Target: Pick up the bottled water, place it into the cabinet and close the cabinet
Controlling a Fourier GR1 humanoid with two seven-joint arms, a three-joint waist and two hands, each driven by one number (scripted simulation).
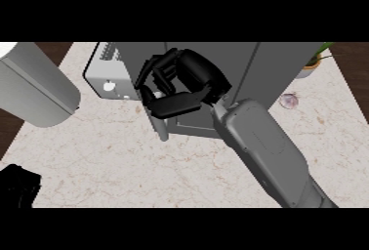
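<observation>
The right forearm (270, 151) is the closest thing. It is big and grey and comes up from the bottom right. At its end is the right hand (180, 93), black, sitting in front of the grey cabinet (245, 68). Its fingers (173, 105) are curled in. I cannot see the bottled water anywhere. It may be inside the curled hand or already in the cabinet, but I cannot tell which, so I cannot say which way it points or how its long side lies.

The cabinet door's handle looks like a thin grey strip sticking out toward us, just under the hand. The door looks shut, or very nearly so. The right hand is much nearer to the door than the left hand (18, 185), which rests low at the left edge; I cannot tell how that hand is set. I think the door lies right behind the right hand, and only its handle shows below and left.

A toaster (108, 73) stands left of the cabinet on the tabletop (122, 161).
</observation>
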